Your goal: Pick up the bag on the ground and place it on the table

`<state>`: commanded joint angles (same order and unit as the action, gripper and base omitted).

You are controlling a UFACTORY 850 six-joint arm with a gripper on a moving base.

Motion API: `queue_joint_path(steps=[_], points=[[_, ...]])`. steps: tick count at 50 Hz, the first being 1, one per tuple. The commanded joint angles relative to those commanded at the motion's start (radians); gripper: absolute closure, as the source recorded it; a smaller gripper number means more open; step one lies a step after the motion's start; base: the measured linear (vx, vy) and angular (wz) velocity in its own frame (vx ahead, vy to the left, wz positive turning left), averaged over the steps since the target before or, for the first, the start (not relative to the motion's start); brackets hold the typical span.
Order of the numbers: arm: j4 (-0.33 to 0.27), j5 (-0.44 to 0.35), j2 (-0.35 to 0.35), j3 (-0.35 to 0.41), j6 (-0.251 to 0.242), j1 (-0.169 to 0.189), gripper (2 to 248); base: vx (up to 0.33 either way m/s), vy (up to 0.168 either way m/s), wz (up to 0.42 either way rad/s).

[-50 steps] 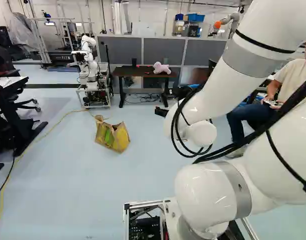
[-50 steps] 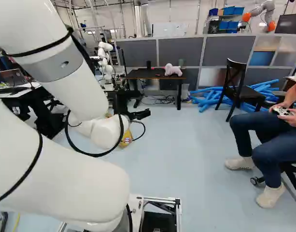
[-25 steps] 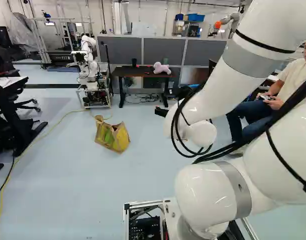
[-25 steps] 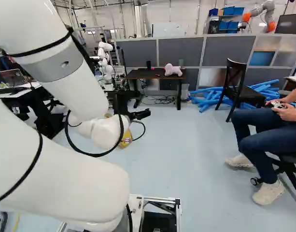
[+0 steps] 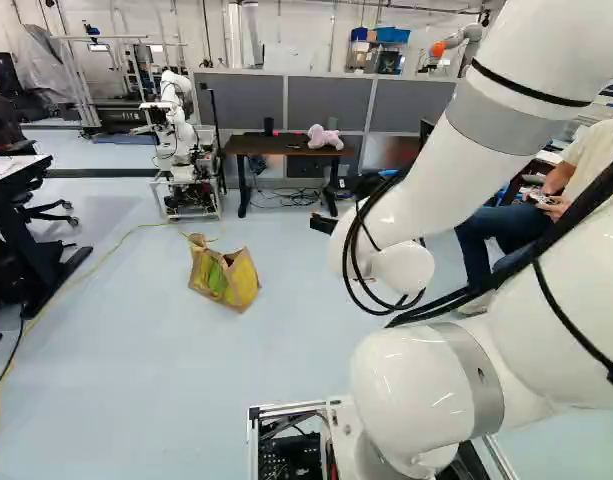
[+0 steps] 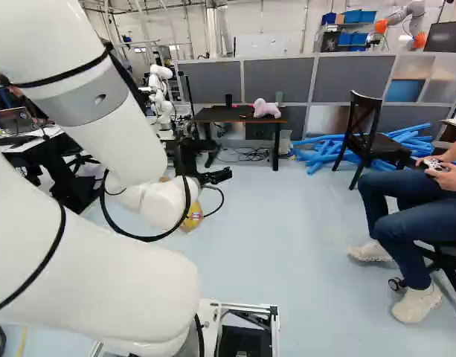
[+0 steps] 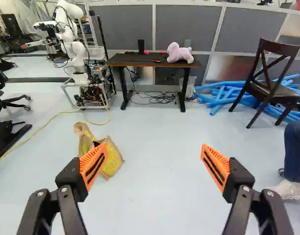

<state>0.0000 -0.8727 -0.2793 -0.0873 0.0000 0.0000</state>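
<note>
Room is brightly, evenly lit in all 3 views. L base view: far wall (image 5: 331, 35), approx 12 o'clock, is bright white; white arm (image 5: 416, 395) has small glints on its rounded lower joint, approx 5 o'clock. R base view: pale floor (image 6: 294, 230) has a soft, diffuse sheen, approx 4 o'clock. Wrist view: same floor reads bright, w/ darker shade under table (image 7: 147, 59), straight ahead, 12 o'clock.
</note>
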Motion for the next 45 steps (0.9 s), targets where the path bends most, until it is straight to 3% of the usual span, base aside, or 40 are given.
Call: queue_joint_path(steps=[25,45], points=[[0.0,0.0,0.0,0.0,0.0,0.0,3,0.153,0.002,-0.003],[0.0,0.0,0.0,0.0,0.0,0.0,3,0.167,0.034,0.152]])
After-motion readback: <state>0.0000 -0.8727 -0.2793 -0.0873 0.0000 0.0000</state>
